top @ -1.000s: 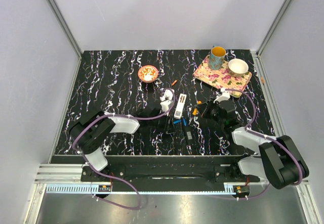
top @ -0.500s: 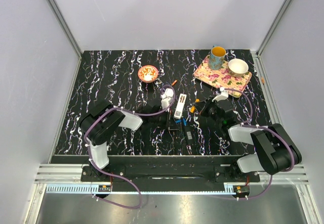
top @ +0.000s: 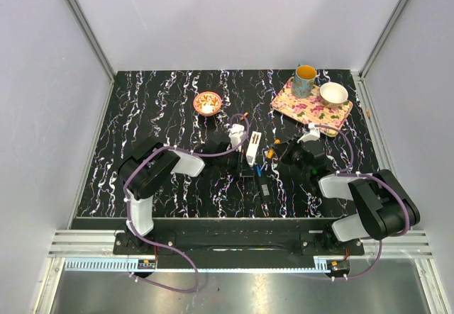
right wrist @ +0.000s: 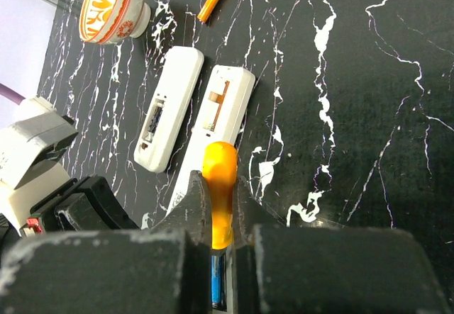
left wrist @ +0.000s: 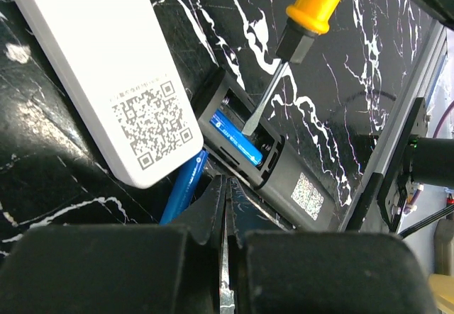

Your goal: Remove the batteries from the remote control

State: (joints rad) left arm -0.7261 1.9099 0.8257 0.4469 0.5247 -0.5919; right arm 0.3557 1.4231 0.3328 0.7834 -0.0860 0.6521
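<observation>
Left claw (left wrist: 223, 186) has closed fully, arm stretched low over the worktop's (top: 163, 108) middle beside black remote (left wrist: 284, 179); right claw (right wrist: 218, 186) clamps the screwdriver (left wrist: 312, 6).

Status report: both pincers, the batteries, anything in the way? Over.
Left pincer shut beside black remote. Right pincer shut on screwdriver, tip at blue battery inside that remote. Orange battery loose on table. White remote close alongside.

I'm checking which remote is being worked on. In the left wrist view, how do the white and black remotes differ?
The white remote shows no open compartment here; the black remote has its bay open with a blue battery inside. The screwdriver tip rests in the black remote's bay, not on the white remote. Both carry a QR label.
</observation>
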